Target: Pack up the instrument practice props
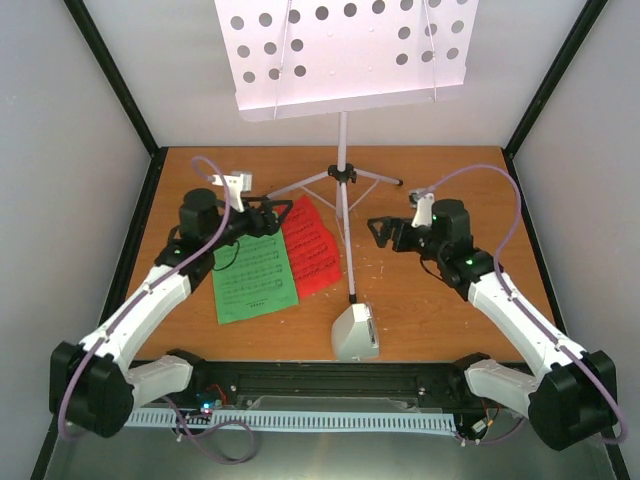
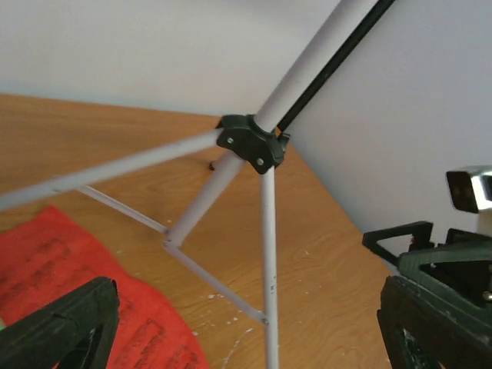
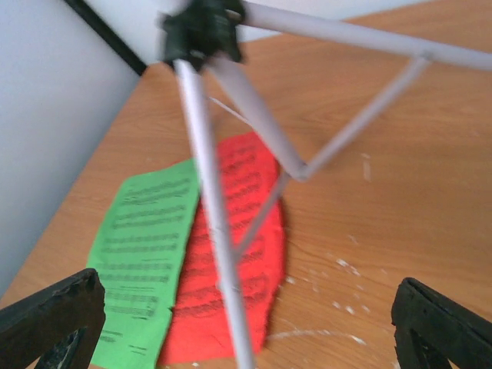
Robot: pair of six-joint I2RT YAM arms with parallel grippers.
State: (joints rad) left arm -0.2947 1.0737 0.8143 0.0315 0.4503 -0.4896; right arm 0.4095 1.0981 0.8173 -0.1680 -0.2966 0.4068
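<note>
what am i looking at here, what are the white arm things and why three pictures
These are two robot arms bolted at the near edge of a wooden table. The top picture looks down from above and behind them. The other two come from a camera on each wrist, so the black shapes in their lower corners are that arm's own fingers. On the table: a white perforated music stand on a silver tripod, a green music sheet and a red music sheet side by side, and a white metronome near the front. The left hand and right hand flank the tripod, both open, holding nothing.
</note>
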